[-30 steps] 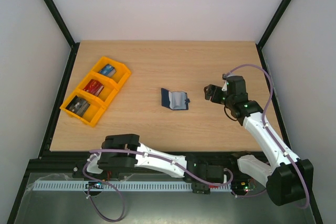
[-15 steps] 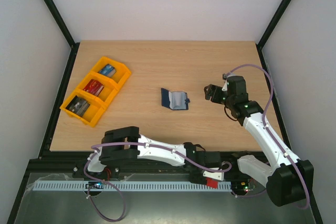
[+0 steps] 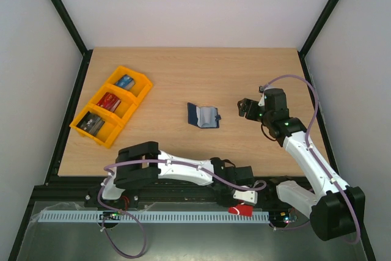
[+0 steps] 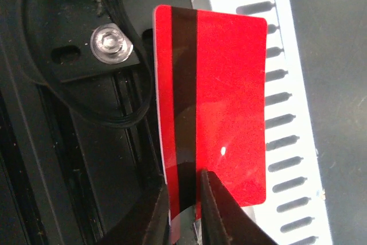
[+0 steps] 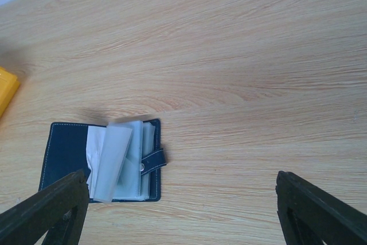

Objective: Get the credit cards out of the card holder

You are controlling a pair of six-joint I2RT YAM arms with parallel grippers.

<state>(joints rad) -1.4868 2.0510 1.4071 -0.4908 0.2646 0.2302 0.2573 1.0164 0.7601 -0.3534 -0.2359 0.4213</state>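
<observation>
The left fingers [image 4: 221, 216] are closing on the thin, stiff, probably slick red card [image 4: 223, 96] at its edge, the right fingers [image 5: 321, 207] gaping wide near the card holder [image 5: 63, 153].

The wooden table [image 3: 183, 71] carries an open card holder [image 3: 203, 116] mid-frame and an orange tray [image 3: 142, 96] at left.

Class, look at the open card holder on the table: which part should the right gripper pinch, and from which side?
Likely the snap tab edge, reached from above by the right gripper. The card holder lies flat on the table, so its cover offers no lip; the tab and fanned clear sleeves stand thicker there, nearest the open jaws.
</observation>
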